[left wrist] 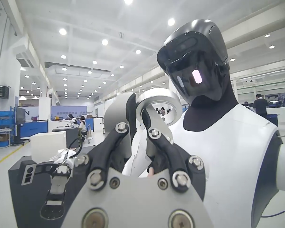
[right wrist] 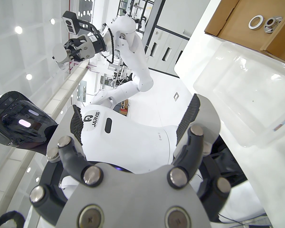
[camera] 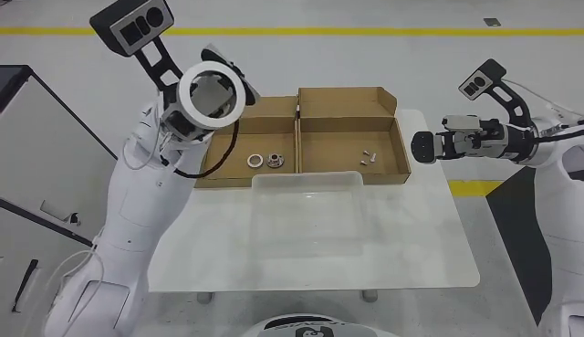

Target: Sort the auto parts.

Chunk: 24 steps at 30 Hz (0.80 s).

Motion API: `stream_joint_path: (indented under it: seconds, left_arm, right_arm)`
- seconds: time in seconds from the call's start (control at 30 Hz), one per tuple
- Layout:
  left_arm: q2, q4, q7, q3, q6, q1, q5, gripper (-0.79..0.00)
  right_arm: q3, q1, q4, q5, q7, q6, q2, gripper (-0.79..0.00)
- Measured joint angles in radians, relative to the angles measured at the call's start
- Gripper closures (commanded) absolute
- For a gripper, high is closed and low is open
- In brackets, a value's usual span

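Note:
High above the table's far left corner, my left gripper (left wrist: 139, 117) is shut on the wall of a large silver metal ring (left wrist: 156, 100), which faces the top camera (camera: 212, 98). From the right wrist view, that ring (right wrist: 59, 56) shows far off in the left gripper (right wrist: 78, 48). My right gripper (right wrist: 133, 119) is open and holds nothing; it hovers just off the table's right edge (camera: 422, 145). A cardboard box (camera: 347, 93) with compartments holds a small ring (camera: 255, 162) and a flanged hub (camera: 276, 162) on its left side. Small bolts (camera: 367, 157) lie on its right side.
A clear plastic tray (camera: 306, 214) sits on the white table (camera: 411, 246) in front of the box, also seen as the tray (right wrist: 239, 84) near the box (right wrist: 224, 12). A light grey cabinet (camera: 36, 127) stands left of the table.

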Motion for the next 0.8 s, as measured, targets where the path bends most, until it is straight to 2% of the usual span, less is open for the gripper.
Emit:
stream_joint_path:
  seconds: [0.37, 0.8]
  left_arm:
    - [-0.002, 0.004, 0.005, -0.009, 0.012, 0.008, 0.021, 0.0]
    - [0.031, 0.014, 0.045, -0.146, 0.351, 0.154, 0.391, 0.0]
  right_arm:
    - [0.0, 0.0, 0.0, 0.0, 0.0, 0.0, 0.0, -0.785]
    - [0.0, 0.0, 0.0, 0.0, 0.0, 0.0, 0.0, -0.785]
